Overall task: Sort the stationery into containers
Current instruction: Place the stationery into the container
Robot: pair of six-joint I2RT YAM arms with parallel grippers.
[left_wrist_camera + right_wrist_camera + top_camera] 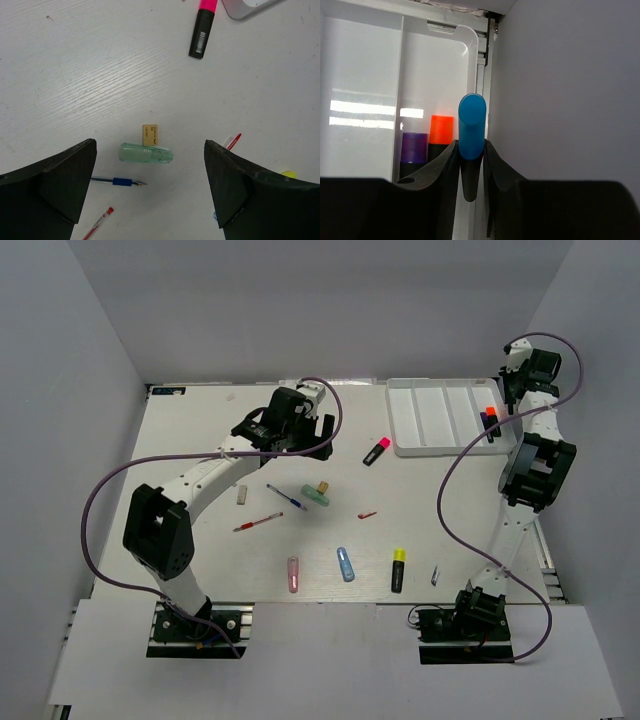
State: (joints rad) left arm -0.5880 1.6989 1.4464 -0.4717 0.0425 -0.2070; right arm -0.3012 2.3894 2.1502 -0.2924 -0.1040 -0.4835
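- Tabletop (330,530): about ten stationery pieces lie unsorted.
- Tray (430,415), far right corner: the end compartment holds the purple-capped highlighter (414,145) and the orange-capped highlighter (442,129).
- Right fingers (442,165) grip a blue-capped highlighter (471,132) above that compartment.
- Left fingers (65,180) are spread wide over the green capsule (146,152).

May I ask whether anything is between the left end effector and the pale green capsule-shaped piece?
Nothing visible; the open left end effector hangs above the pale green capsule-shaped piece, only a small tan bit beside it.
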